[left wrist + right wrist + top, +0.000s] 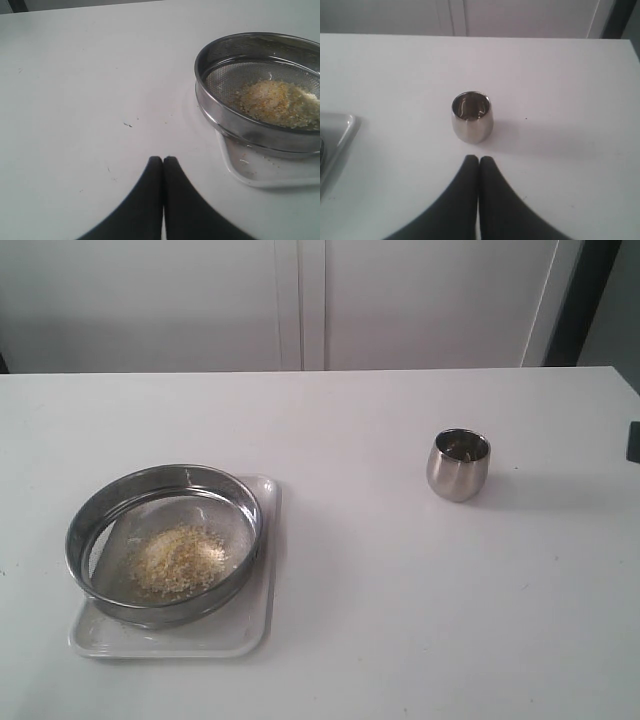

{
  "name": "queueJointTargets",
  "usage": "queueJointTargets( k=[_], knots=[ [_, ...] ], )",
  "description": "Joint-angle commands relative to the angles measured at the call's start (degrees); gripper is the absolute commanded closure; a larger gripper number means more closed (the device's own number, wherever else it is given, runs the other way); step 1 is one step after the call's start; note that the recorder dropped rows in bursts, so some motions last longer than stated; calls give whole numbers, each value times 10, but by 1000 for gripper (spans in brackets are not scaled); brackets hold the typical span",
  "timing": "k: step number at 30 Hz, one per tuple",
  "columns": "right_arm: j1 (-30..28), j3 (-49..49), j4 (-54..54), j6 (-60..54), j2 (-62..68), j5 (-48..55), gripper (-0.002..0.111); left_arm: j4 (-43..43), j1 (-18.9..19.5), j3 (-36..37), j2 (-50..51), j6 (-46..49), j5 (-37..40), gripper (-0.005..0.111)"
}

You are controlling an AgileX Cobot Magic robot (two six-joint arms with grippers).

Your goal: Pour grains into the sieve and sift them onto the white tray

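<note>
The round steel sieve [165, 540] rests on the white tray [255, 625] at the table's left. A heap of golden and pale grains [180, 560] lies on its mesh. In the left wrist view the sieve [260, 130] and grains [277, 102] show beside the tray's corner [250, 175]. My left gripper [163, 159] is shut and empty over bare table, apart from the sieve. My right gripper [479, 158] is shut and empty, a short way from the small steel cup [472, 117]. Only a bit of my right gripper shows in the exterior view.
The steel cup [459, 464] stands upright on the table's right half, well apart from the tray. A white wall with panel seams runs behind the table's far edge. A dark bit of my right gripper shows at the right border.
</note>
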Motion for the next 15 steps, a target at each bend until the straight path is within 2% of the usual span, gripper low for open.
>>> queueJointTargets(
  k=[1,7,15],
  knots=[
    [-25,9,0,3,-44,-5,108,0,2,1,-3,-1,-2,107],
    [-52,50,-3,-9,-120,-8,108,0,2,1,-3,-1,-2,107],
    [-54,75,-14,-9,-172,35,108,0,2,1,-3,-1,-2,107]
  ],
)
